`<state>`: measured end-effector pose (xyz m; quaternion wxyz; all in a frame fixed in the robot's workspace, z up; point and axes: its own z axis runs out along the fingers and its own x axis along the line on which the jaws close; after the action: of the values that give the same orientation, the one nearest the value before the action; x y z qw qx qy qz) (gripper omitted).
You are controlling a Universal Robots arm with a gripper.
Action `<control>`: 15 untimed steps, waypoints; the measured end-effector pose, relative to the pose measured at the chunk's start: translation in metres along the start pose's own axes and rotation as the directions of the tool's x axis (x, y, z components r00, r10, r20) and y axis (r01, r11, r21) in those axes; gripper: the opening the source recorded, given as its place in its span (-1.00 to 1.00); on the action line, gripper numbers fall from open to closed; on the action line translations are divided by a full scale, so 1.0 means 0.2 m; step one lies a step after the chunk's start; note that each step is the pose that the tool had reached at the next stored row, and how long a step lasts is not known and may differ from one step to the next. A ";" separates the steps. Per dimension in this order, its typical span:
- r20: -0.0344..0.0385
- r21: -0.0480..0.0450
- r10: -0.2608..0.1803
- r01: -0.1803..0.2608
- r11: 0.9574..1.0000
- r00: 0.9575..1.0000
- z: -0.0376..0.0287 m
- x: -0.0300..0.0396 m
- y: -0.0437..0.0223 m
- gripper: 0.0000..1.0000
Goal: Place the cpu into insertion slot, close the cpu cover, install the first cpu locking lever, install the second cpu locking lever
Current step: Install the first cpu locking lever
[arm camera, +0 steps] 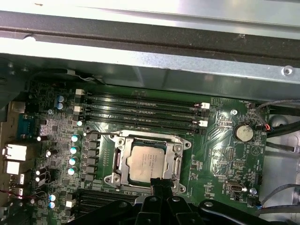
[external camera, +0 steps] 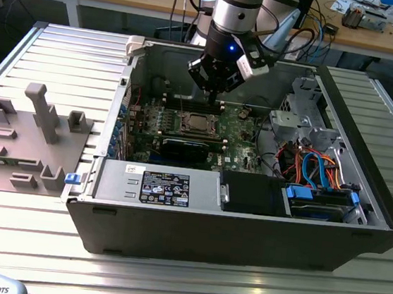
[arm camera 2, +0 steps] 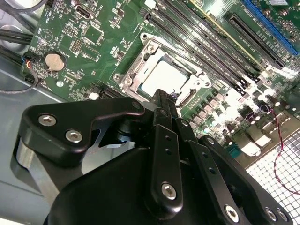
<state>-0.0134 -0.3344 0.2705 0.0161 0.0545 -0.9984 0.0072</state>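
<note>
The chip (arm camera: 146, 161), a flat square with a dull silver top, sits seated in the socket (arm camera: 123, 161) on the green circuit board (arm camera: 220, 164). The cover (arm camera: 178, 161), a thin silvery metal frame with a square cut-out, lies closed flat around the chip. In both wrist views, the matte black tool (arm camera 2: 161, 101) has its fingers clenched together with nothing between them, its tip just beside the cover's edge. In the exterior view, the tool (external camera: 215, 92) hangs at the socket's 12 o'clock inside the open grey steel computer case (external camera: 244, 230), which rests on a ribbed aluminium worktop (external camera: 65, 54).
</note>
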 end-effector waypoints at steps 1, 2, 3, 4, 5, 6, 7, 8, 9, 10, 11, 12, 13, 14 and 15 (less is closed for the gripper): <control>0.000 0.000 0.000 0.000 1.000 1.000 0.000 0.000 0.000 -0.79; 0.000 0.000 0.000 0.000 1.000 1.000 0.000 0.001 0.000 -0.79; 0.000 0.000 0.000 0.000 1.000 1.000 0.000 0.001 0.000 -0.79; 0.000 0.000 0.000 0.000 1.000 1.000 0.000 0.002 0.000 -0.79; 0.000 0.000 0.000 0.000 1.000 1.000 0.000 0.005 0.001 -0.79; 0.000 0.000 0.000 0.000 1.000 1.000 0.000 0.006 0.001 -0.79; 0.000 0.000 0.000 0.000 1.000 1.000 0.000 0.008 0.001 -0.79; 0.000 0.000 0.000 0.000 1.000 1.000 0.001 0.012 0.001 -0.79; 0.000 0.000 0.000 0.000 1.000 1.000 0.001 0.014 0.002 -0.79; 0.000 0.000 0.000 0.000 1.000 1.000 0.001 0.016 0.002 -0.79; 0.000 0.000 0.000 0.000 1.000 1.000 0.001 0.019 0.002 -0.79; 0.000 0.000 0.000 0.000 1.000 1.000 0.001 0.021 0.002 -0.79; 0.000 0.000 0.000 0.000 1.000 1.000 0.001 0.022 0.003 -0.79; 0.000 0.000 0.000 0.000 1.000 1.000 0.001 0.024 0.003 -0.79; 0.000 0.000 0.000 0.000 1.000 1.000 0.001 0.027 0.003 -0.79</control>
<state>-0.0189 -0.3344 0.2705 0.0161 0.0545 -0.9984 0.0072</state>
